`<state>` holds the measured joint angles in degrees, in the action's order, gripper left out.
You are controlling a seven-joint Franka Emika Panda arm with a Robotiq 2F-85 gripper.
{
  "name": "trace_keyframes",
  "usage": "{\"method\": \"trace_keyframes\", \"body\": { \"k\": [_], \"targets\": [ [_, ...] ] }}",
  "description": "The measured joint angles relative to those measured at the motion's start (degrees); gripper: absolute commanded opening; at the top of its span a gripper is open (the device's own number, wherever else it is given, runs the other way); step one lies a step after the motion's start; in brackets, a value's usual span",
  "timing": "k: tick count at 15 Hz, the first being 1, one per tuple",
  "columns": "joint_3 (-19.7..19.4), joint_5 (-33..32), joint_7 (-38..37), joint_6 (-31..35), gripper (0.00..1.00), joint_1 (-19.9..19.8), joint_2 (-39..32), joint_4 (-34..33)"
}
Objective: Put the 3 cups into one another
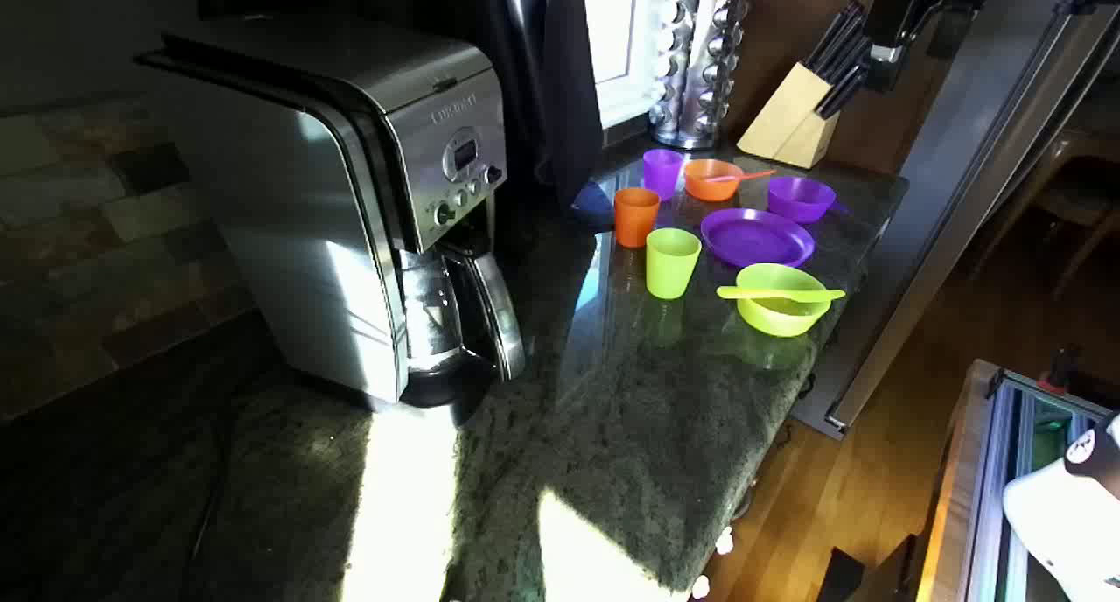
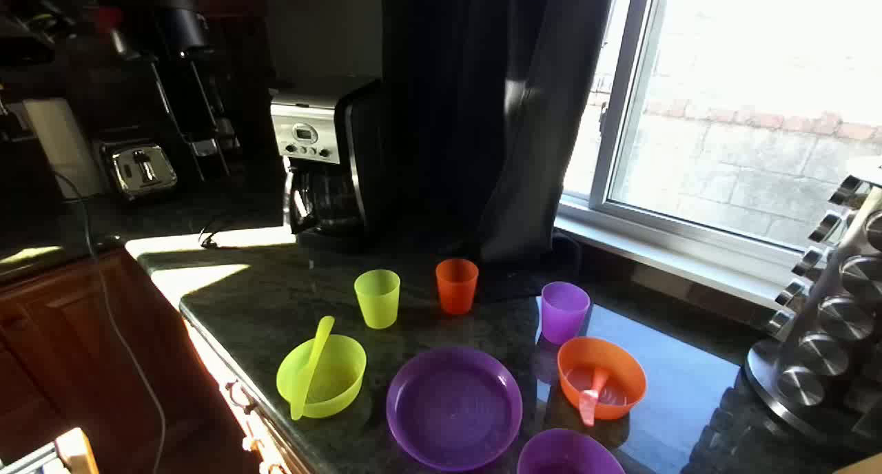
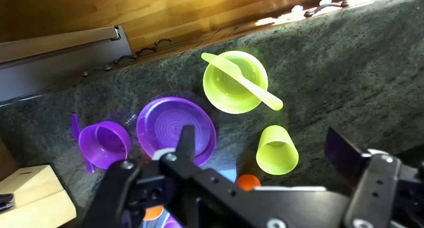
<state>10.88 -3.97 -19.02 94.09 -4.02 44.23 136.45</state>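
Three cups stand upright and apart on the dark counter. In both exterior views the lime green cup [image 1: 672,268] [image 2: 377,302], the orange cup [image 1: 636,220] [image 2: 457,289] and the purple cup [image 1: 662,177] [image 2: 563,315] show fully. From the wrist, my gripper [image 3: 260,128] is spread wide open with nothing held. The lime green cup [image 3: 277,153] appears between its fingers, on the counter below. Of the orange cup [image 3: 247,182] only a part shows past the gripper body, which also covers most of the purple cup [image 3: 172,222].
A purple plate [image 2: 455,412], a purple bowl [image 1: 798,201], an orange bowl [image 2: 606,371] with a utensil and a lime bowl [image 1: 779,319] with a knife across it lie near the cups. Around them stand a coffee maker [image 1: 350,191], knife block [image 1: 790,121] and spice rack [image 1: 696,68].
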Motion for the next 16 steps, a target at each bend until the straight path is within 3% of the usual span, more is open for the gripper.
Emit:
{"method": "trace_keyframes", "body": {
  "k": [9, 16],
  "targets": [
    [-0.41, 0.0, -1.36, 0.89, 1.0, -0.24, -0.3, -0.02],
    [-6.07, 2.52, -0.75, 13.5, 1.0, -1.34, -8.23, 0.01]
  ]
}}
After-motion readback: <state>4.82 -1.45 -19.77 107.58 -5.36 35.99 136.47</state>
